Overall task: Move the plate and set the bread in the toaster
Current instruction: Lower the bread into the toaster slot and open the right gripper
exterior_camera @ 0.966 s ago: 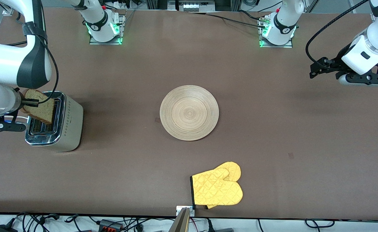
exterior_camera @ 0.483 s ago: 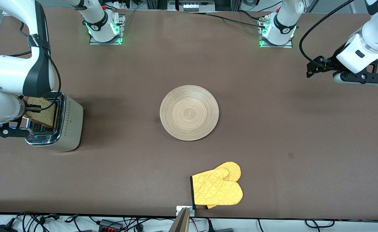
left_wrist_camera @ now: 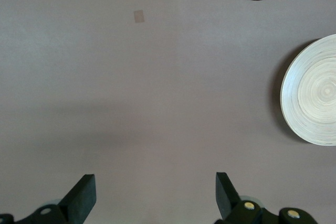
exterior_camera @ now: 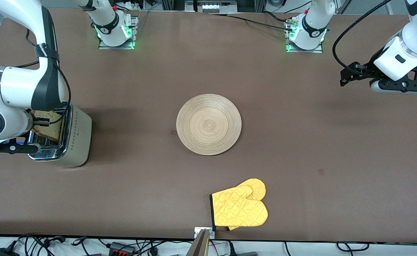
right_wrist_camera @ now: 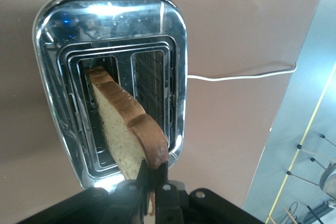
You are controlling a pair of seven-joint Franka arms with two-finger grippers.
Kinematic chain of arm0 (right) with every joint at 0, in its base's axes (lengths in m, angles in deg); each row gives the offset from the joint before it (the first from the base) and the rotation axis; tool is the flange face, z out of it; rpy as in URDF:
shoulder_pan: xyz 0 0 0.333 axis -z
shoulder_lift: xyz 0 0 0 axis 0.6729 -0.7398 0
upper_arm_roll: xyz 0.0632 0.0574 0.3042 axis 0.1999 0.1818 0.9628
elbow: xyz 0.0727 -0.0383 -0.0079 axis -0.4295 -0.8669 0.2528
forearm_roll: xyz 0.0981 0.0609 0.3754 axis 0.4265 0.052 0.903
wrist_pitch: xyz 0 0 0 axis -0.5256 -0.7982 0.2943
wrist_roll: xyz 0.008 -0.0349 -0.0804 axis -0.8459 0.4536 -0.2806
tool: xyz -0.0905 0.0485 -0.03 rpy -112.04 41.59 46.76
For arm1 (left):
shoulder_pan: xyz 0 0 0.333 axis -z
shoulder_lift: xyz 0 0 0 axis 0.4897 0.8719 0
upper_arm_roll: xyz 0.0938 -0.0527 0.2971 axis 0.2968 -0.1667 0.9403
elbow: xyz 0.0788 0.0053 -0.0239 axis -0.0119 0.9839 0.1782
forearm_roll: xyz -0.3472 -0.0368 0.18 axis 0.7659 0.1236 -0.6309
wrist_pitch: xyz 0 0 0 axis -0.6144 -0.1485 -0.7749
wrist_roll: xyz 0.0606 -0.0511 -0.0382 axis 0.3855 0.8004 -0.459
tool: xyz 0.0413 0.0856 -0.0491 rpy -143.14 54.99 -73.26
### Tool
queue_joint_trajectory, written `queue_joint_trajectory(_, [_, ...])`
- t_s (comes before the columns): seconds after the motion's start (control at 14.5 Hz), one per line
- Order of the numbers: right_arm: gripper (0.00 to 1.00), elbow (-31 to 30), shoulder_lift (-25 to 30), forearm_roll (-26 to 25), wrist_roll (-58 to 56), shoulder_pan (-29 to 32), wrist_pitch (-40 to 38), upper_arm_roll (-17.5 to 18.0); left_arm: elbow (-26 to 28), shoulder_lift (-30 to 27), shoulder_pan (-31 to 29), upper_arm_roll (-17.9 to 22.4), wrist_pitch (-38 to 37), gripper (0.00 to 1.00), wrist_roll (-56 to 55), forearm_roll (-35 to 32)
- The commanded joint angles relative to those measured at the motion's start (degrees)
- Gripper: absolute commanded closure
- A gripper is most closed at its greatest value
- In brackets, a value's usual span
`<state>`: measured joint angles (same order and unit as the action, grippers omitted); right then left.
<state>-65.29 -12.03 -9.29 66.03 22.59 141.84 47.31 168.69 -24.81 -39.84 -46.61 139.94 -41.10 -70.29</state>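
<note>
Front view shows the right gripper (exterior_camera: 39, 122) over the boxy chrome-topped toaster (exterior_camera: 76, 137) at the right arm's end of the brown table (exterior_camera: 301, 142), its fingers clamped on the square slice of pale tan bread with a dark brown crust (exterior_camera: 48, 125). The slice stands on edge, tilted, with its lower part already inside one of the two slots. In the right wrist view the bread (right_wrist_camera: 123, 129) dips into that slot of the toaster (right_wrist_camera: 173, 56) while the other slot beside it shows bare wire guides, and the right gripper (right_wrist_camera: 154, 179) pinches the slice's upper crust corner. A white cord (right_wrist_camera: 236, 76) runs from the toaster across the table.

At the middle of the table lies the large round light-wood plate with concentric rings (exterior_camera: 209, 124), well apart from the toaster. A yellow quilted oven mitt (exterior_camera: 239, 208) lies nearer to the front camera than the plate.

Over the left arm's end of the table the left gripper (left_wrist_camera: 155, 195) waits with fingers spread wide, holding nothing.
</note>
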Motion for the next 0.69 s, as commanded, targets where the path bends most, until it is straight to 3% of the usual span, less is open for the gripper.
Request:
queue_joint_trajectory(0.0, [0.17, -0.7, -0.2, 0.8, -2.0, 0.3, 1.6, 0.2, -1.4, 0.7, -0.4, -0.2, -0.7, 0.00, -0.1, -1.2])
queue_joint_trajectory(0.07, [0.00, -0.6, -0.1, 1.2, -3.2, 0.1, 2.3, 0.1, -1.4, 0.7, -0.4, -0.2, -0.7, 0.00, -0.2, -1.2])
queue_joint_trajectory(0.48, [0.00, 0.5, 4.6, 10.2, -3.9, -0.3, 2.4, -0.1, -1.3, 0.7, -0.5, -0.2, -0.8, 0.00, -0.1, -1.2])
queue_joint_trajectory(0.62, [0.00, 4.5, 5.9, 14.1, -3.8, -0.3, 1.8, -0.1, -1.4, 0.7, -0.6, -0.2, -0.8, 0.00, -0.1, -1.2])
